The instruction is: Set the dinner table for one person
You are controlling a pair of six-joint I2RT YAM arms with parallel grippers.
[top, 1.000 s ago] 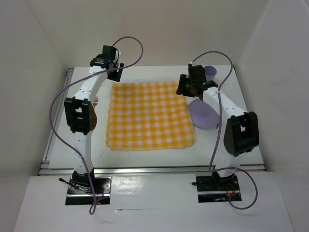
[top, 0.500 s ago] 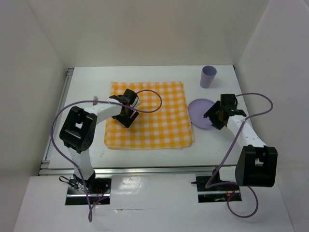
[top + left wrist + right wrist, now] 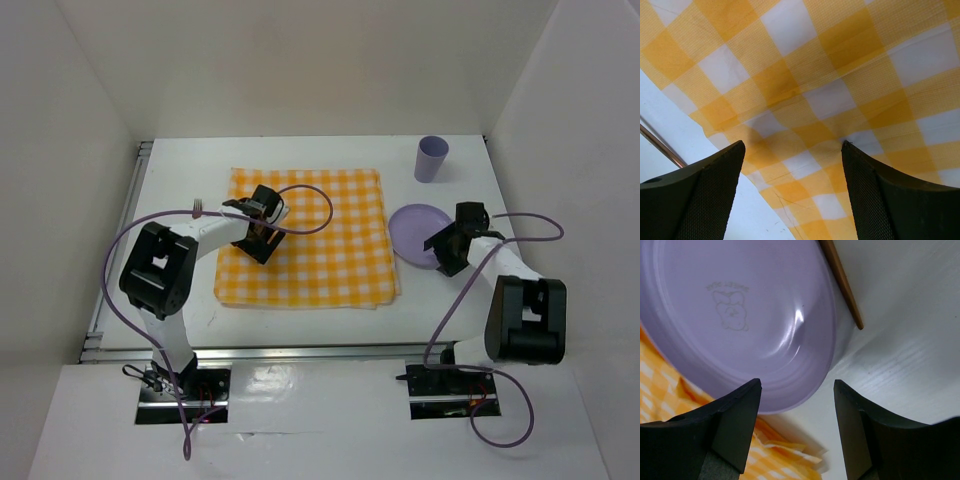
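The dinner table (image 3: 180, 170) is a white top with metal rails. A yellow-and-white checked cloth (image 3: 320, 235) lies flat on its middle. A purple plate (image 3: 412, 218) lies just right of the cloth, and a purple cup (image 3: 431, 158) stands behind it. My left gripper (image 3: 262, 240) is open and empty, low over the cloth's left part; its wrist view shows the cloth (image 3: 840, 75) between the fingers (image 3: 715, 190). My right gripper (image 3: 447, 250) is open and empty at the plate's near right rim. The plate (image 3: 740, 310) fills the upper left of the right wrist view.
A thin wooden stick (image 3: 842, 285) lies on the table by the plate's right side. A small utensil end (image 3: 198, 207) shows left of the cloth, beside my left arm. The cloth's right edge lies under the plate's edge. A rail (image 3: 660, 145) runs along the table's left side.
Both arms have pulled back from the far side. The left gripper came down over the cloth's left part, and the right gripper dropped to the plate's near right rim.
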